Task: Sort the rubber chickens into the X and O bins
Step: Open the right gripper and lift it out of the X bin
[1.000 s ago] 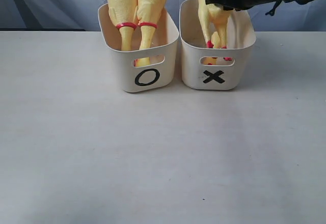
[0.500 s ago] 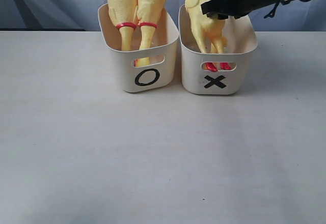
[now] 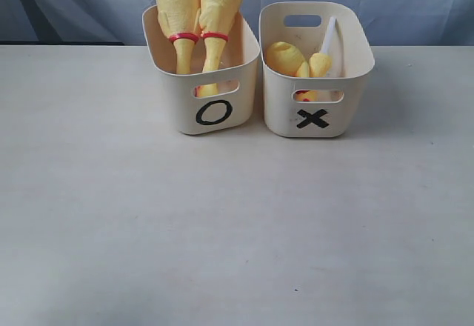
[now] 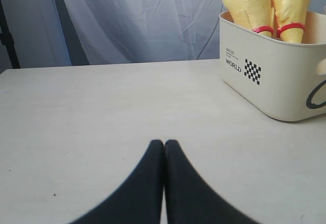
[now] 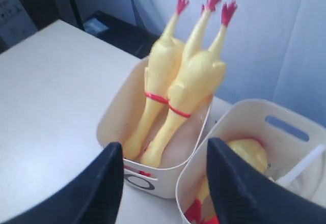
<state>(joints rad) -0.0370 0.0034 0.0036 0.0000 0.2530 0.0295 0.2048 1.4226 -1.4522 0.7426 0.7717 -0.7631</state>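
Two whole rubber chickens (image 3: pixel 178 7) (image 3: pixel 218 4) stand head-down in the O bin (image 3: pixel 178 104), red feet up. In the X bin (image 3: pixel 348 107) a headless yellow chicken piece (image 3: pixel 285 57) lies low, red feet showing through the slot handle. Neither gripper appears in the exterior view. My right gripper (image 5: pixel 165 146) hangs open and empty above both bins, looking down on the two chickens (image 5: pixel 163 66) and the piece (image 5: pixel 249 152). My left gripper (image 4: pixel 164 143) is shut with nothing in it, low over the table, well apart from the O bin (image 4: pixel 270 86).
A thin white strip (image 3: pixel 329 37) leans inside the X bin against its far wall. The two bins stand side by side near the table's far edge, with a blue-grey curtain (image 3: pixel 415 0) behind them.
The right arm held the chicken piece upright in the X bin, let it go and pulled up out of the exterior view. The piece now lies lower in the bin.
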